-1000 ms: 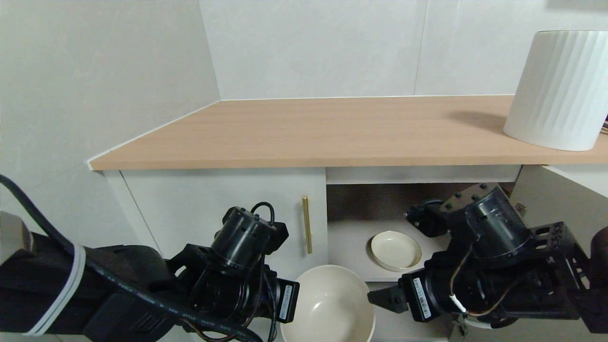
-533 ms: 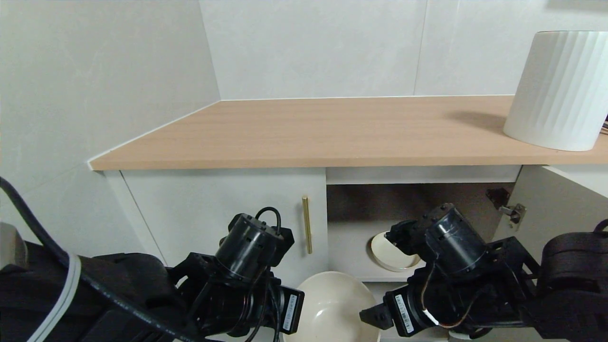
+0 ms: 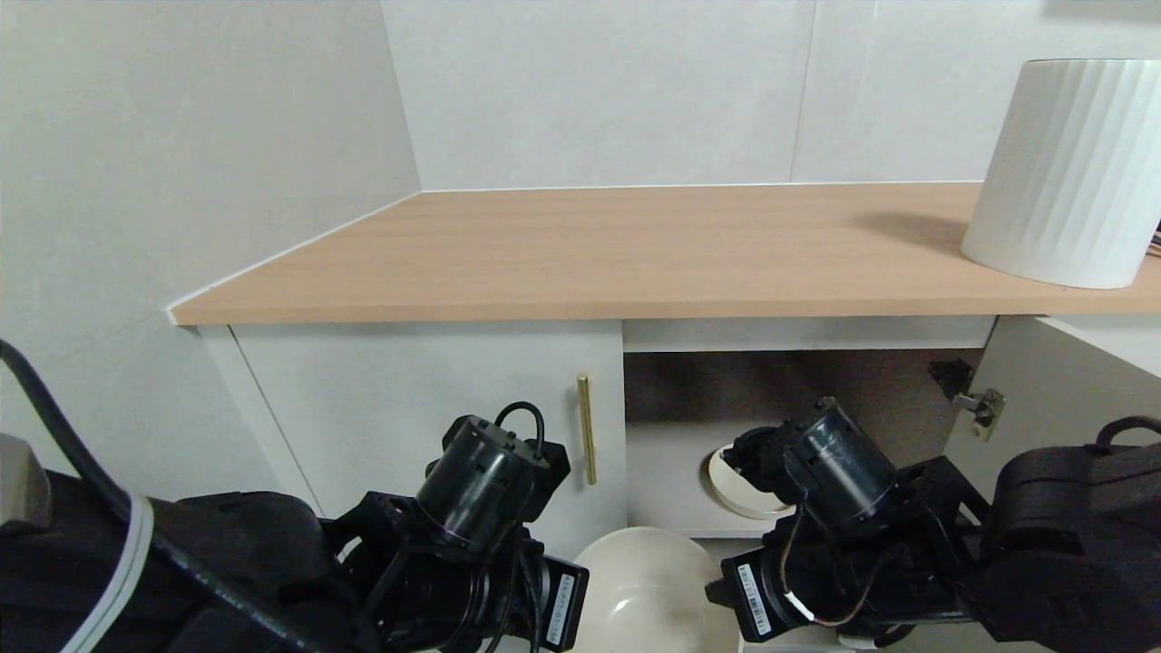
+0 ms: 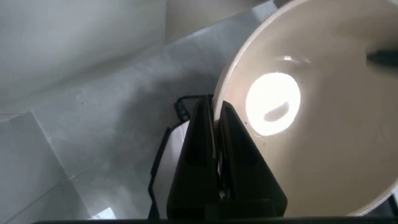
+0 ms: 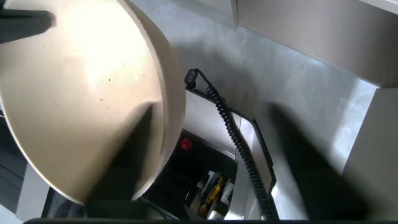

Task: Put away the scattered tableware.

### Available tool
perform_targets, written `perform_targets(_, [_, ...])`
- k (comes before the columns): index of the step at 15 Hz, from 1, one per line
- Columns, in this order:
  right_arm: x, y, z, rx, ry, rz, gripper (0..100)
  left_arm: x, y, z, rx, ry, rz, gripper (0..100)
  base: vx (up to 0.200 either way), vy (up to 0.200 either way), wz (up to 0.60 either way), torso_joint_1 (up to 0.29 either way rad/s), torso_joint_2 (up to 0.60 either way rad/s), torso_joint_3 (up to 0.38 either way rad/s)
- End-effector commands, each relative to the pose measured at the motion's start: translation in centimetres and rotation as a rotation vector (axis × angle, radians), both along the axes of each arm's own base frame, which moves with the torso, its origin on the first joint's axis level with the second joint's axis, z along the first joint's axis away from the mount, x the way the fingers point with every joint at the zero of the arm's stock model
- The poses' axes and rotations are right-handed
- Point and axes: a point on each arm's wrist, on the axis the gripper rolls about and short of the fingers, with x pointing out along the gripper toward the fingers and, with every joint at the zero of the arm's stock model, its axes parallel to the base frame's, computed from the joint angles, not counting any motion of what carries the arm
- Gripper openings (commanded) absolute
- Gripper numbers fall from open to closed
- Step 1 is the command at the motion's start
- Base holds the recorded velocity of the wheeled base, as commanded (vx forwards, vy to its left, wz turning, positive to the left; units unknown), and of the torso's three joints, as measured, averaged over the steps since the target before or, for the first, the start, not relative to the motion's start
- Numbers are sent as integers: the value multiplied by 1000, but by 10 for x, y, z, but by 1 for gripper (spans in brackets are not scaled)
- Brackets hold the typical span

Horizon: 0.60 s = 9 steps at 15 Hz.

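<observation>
A cream bowl (image 3: pixel 646 589) hangs low in front of the cabinet, and my left gripper (image 4: pixel 215 127) is shut on its near rim. In the left wrist view the bowl (image 4: pixel 311 99) shows its glossy inside. My right gripper (image 5: pixel 211 168) is open at the opposite side of the bowl (image 5: pixel 81 93), with the rim between its spread fingers. In the head view the right gripper (image 3: pixel 718 594) sits at the bowl's right edge. A small cream plate (image 3: pixel 730 485) lies on the cabinet shelf, partly hidden behind the right arm.
The wooden countertop (image 3: pixel 635 254) carries a white ribbed container (image 3: pixel 1070 172) at the far right. The left cabinet door (image 3: pixel 408 408) is shut, with a brass handle (image 3: pixel 586 428). The right door (image 3: pixel 1070 381) stands open on its hinge (image 3: pixel 980 404).
My right arm has moved left and down to the bowl's rim, now covering part of the plate. The bowl in my left gripper has sunk slightly.
</observation>
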Motion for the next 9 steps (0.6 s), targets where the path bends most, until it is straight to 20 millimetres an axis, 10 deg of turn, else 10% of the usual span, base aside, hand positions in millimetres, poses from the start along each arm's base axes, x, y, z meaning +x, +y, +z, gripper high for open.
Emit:
perform_targets(1, [0, 0, -2, -9, 5, -3, 0, 0, 1, 0, 5, 2, 2, 0, 0, 0, 0, 0, 0, 0])
perform_targets(9, [0, -1, -3, -15, 7, -3, 0, 0, 1, 0, 6, -1, 6, 0, 0, 0, 0, 0, 0, 0])
